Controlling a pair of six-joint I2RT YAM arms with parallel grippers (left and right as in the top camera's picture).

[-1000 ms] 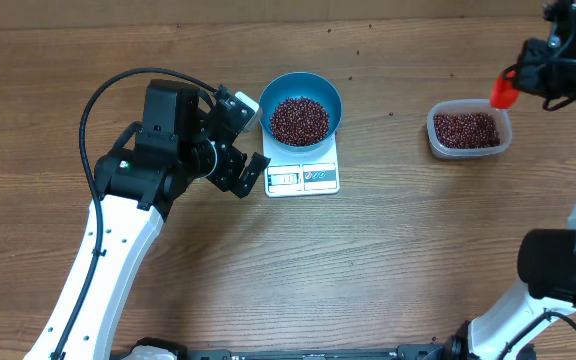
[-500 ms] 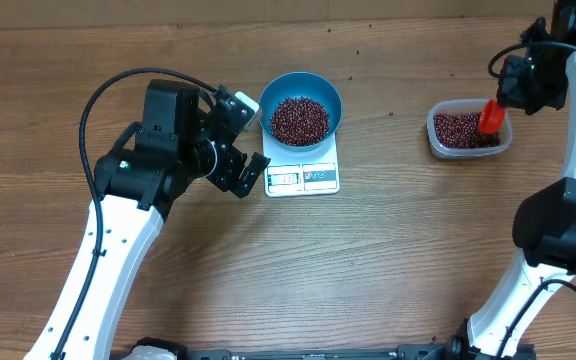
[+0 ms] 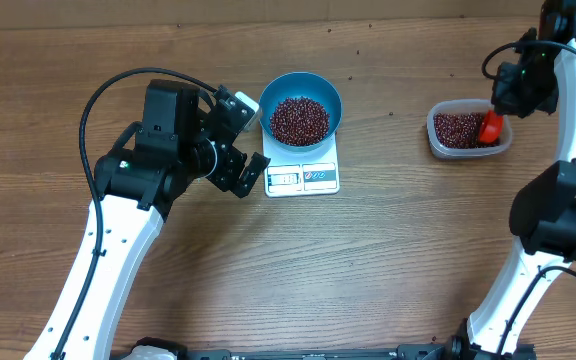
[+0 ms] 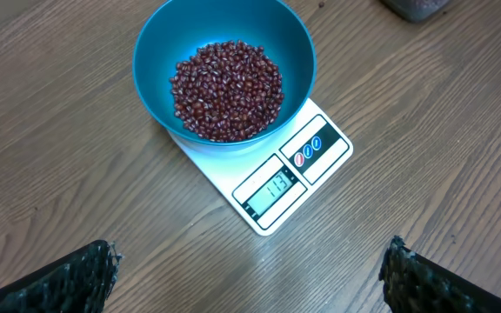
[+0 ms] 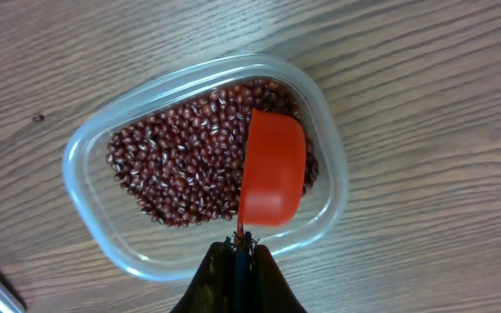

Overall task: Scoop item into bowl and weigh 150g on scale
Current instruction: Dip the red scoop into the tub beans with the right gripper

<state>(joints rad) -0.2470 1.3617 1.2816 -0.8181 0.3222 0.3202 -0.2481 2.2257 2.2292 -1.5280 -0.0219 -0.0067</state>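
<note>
The blue bowl (image 3: 334,96) stands on the white scale (image 3: 303,178) with a heap of dark red beans (image 3: 299,119) in it. My left gripper (image 3: 252,142) hovers open just left of the scale, fingers wide apart and empty. In the left wrist view the bowl (image 4: 159,52), beans (image 4: 227,89) and scale (image 4: 285,178) lie ahead of that gripper (image 4: 250,283). At the far right my right gripper (image 3: 497,111) is shut on the handle of a red scoop (image 3: 489,127). The scoop (image 5: 272,169) stands on its edge in the beans (image 5: 177,169) in the clear tub (image 5: 85,183), just beyond the gripper (image 5: 243,246).
The clear plastic tub (image 3: 434,138) of beans stands to the right of the scale, under the right gripper. Bare wooden table lies between the scale and the tub and along the front.
My right gripper has carried the red scoop from above the tub's right edge down and left into the tub. The left arm, bowl and scale have not moved.
</note>
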